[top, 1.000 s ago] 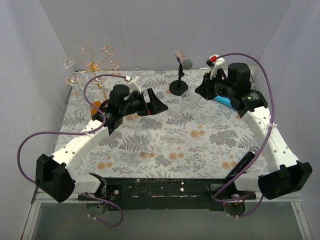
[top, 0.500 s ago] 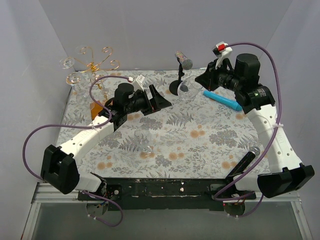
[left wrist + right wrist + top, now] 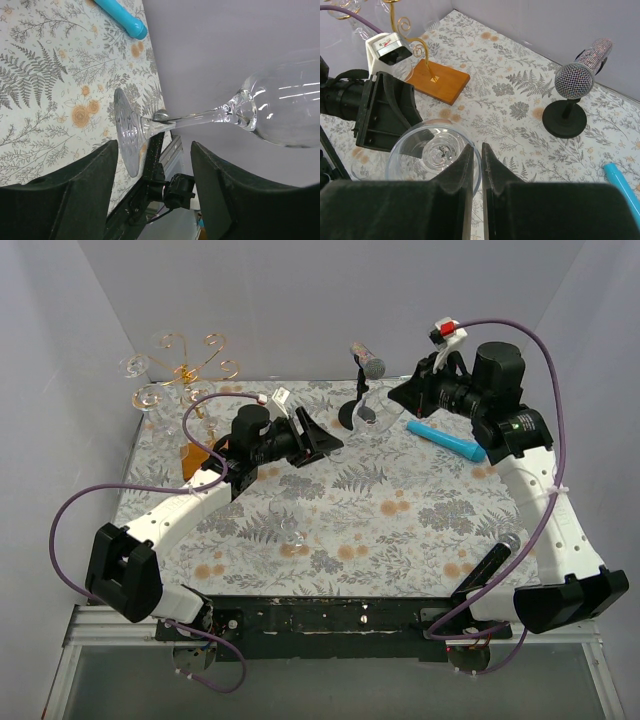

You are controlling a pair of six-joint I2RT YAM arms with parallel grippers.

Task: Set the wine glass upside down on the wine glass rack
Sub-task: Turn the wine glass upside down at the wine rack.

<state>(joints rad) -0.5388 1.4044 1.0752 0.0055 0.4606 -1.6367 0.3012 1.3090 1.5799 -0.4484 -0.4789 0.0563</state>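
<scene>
Since a second earlier, the 2 arms had drawn together over the far middle of the fern-print surface (image 3: 400, 530). The right gripper (image 3: 477, 150), pinched narrow on the bowl rim of the wine glass (image 3: 200, 118), held it sideways in the air, while the left gripper (image 3: 322, 438), its jaws narrower than before yet apart, straddled the edge of the glass's foot. Pale grey walls (image 3: 330, 300) closed 3 sides, and the surface carried 1 wine glass rack (image 3: 440, 80) at its far-left corner, 1 microphone (image 3: 368, 365), 1 blue tube (image 3: 445, 440) and 1 more clear glass (image 3: 290, 530).

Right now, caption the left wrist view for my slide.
Wine glass tipped sideways, edge of its foot between the left pincer's open fingers.
</scene>
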